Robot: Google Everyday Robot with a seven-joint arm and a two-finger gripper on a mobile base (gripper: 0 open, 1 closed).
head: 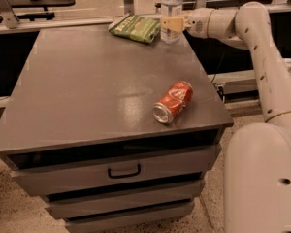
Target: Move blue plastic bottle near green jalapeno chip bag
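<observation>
Here the hand (172, 24) pinches the blue plastic bottle (171, 4) beside the green chip bag (136, 28) (red can (173, 102) apart).

On top of the drawer cabinet (77, 86), the plastic bottle (171, 4) is upright at the 1 o'clock corner, with the jalapeno chip bag (136, 28) just beside it at its 9 o'clock. The gripper (171, 24), reaching in from 3 o'clock, clasps the bottle. The soda can (173, 102) lies toward 4 o'clock.

The table (87, 86) carries one blue plastic bottle (171, 6), one green jalapeno chip bag (136, 28) and one red soda can (173, 102) (three items in all). There is one gripper (170, 24), at the far right corner, clasping the bottle. One drawer handle (124, 171) shows in front.
</observation>
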